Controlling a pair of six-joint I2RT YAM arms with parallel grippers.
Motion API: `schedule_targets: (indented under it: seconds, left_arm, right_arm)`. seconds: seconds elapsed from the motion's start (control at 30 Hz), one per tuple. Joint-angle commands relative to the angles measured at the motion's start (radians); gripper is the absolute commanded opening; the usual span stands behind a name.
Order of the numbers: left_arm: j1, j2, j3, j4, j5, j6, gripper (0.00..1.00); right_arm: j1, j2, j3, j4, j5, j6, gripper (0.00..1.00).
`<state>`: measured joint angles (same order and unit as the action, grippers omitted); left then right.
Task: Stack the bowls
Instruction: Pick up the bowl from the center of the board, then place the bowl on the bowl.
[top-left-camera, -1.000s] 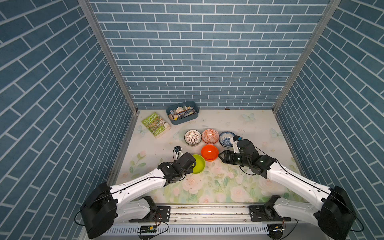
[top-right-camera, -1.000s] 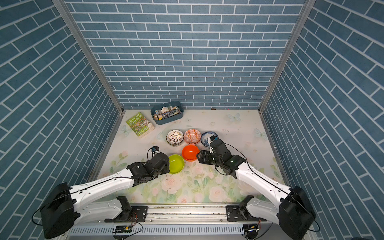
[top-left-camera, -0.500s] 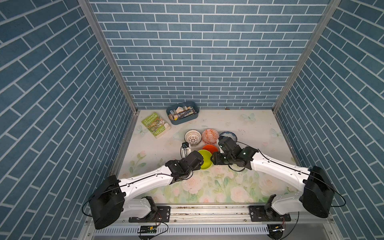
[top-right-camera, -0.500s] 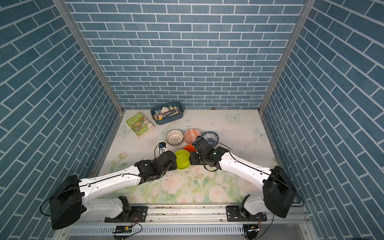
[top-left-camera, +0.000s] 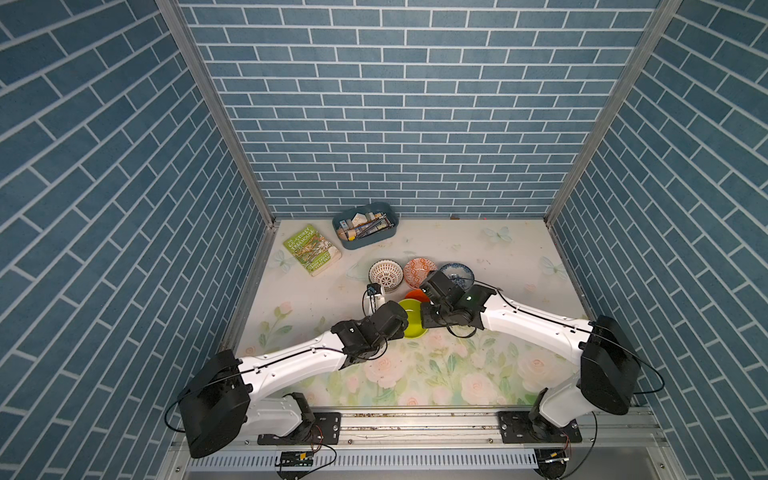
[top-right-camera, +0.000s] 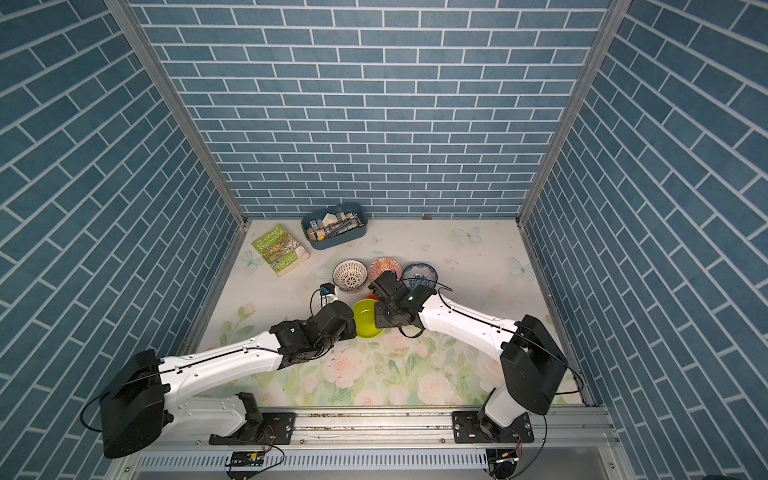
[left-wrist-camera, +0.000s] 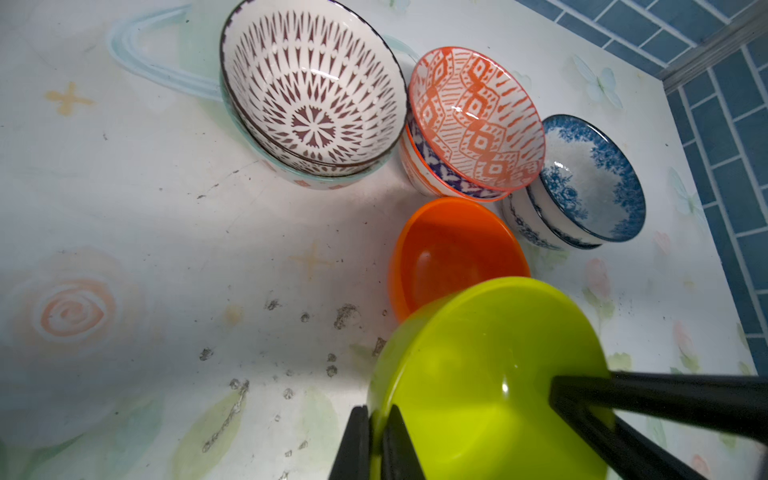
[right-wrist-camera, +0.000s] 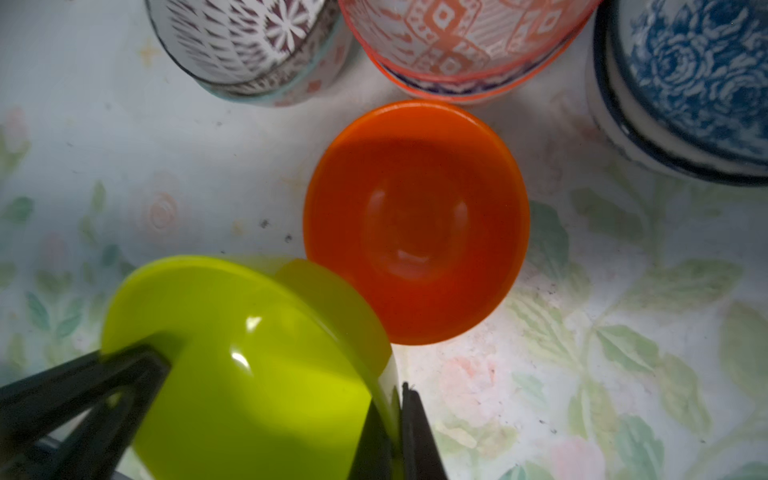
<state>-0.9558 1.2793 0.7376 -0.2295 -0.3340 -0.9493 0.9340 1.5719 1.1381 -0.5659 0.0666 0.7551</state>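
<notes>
**Q:** White casings: which parts are these?
**A:** Left arm (top-left-camera: 291, 361) and right arm (top-left-camera: 536, 328), both reaching toward the orange bowl (top-left-camera: 417, 295).

**Q:** What stands behind the orange bowl?
**A:** Three nested pairs of glazed, patterned bowls: lattice pair (left-wrist-camera: 311, 91), orange-white pair (left-wrist-camera: 473, 120), blue-white pair (left-wrist-camera: 594, 178).

**Q:** And the green bowl (top-left-camera: 411, 322)?
**A:** Smooth, glossy, round and thin-rimmed. It appears raised and tilted, its far edge overlapping the orange bowl's near edge. The orange bowl, equally plain, sits upright on the table.

**Q:** The claws?
**A:** Left claw (left-wrist-camera: 376, 440) and right claw (right-wrist-camera: 395, 436) are each pinched tight on the green rim, on opposite sides. The orange bowl lies straight ahead of the right claw, nearer to it than to the left. The green bowl probably nests there next.
</notes>
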Motion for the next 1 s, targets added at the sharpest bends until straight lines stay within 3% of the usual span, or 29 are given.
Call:
schedule_targets:
  seconds: [0.0,0.07,0.1,0.57,0.97]
  left_arm:
    - [0.0,-0.015,-0.018,0.027,0.011,0.016,0.15]
    - [0.0,-0.051,-0.046,0.063,0.019,0.025,0.76]
    - [0.0,-0.077,-0.064,0.081,0.021,0.027,0.97]
    - [0.001,-0.528,-0.359,0.257,-0.024,-0.011,1.0]
    - [0.002,-0.517,-0.371,0.295,-0.02,-0.004,1.0]
  right_arm:
    - [-0.001,0.0,0.039,-0.035,0.013,0.022,0.0]
    - [-0.001,-0.002,0.045,-0.036,0.01,0.021,0.0]
    - [-0.004,-0.002,0.049,-0.036,0.009,0.019,0.0]
    - [-0.212,-0.05,0.025,0.006,-0.105,-0.04,0.0]
    - [-0.24,0.02,0.045,0.027,-0.131,-0.05,0.0]
